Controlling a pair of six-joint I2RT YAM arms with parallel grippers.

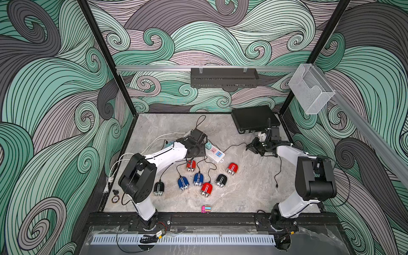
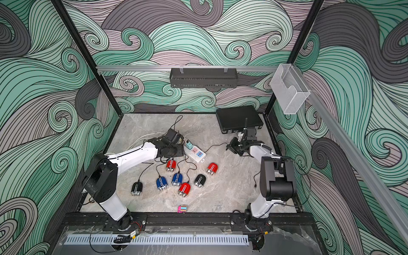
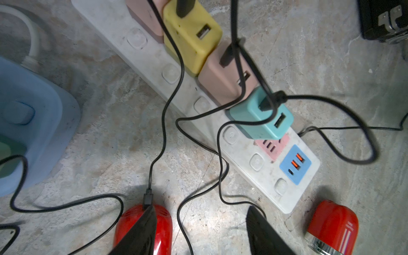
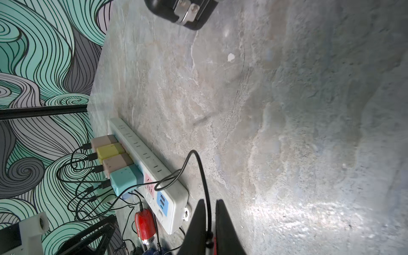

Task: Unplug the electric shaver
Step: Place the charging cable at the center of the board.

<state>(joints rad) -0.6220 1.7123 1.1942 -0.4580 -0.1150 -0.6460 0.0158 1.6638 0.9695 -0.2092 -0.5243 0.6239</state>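
Several small electric shavers lie in front of the white power strip (image 1: 215, 153), most with black cables running to chargers on it. My left gripper (image 3: 201, 208) is open just above the table. One of its fingers (image 3: 141, 229) overlaps a red shaver (image 3: 164, 223) whose cable plug (image 3: 147, 198) is still in its end. That shaver (image 1: 191, 165) shows in both top views beside the left wrist. My right gripper (image 4: 210, 201), to the right of the strip (image 1: 250, 146), is shut on a black cable (image 4: 204, 167). That cable's free end (image 1: 276, 186) lies on the table.
Another red shaver (image 1: 231, 169) lies without a cable right of the strip. Blue (image 1: 183, 183), black (image 1: 221, 180) and red (image 1: 206, 189) shavers lie toward the front. A black case (image 1: 254, 119) stands back right. A blue strip (image 3: 33, 110) lies left. A small colourful block (image 1: 206, 208) sits near the front edge.
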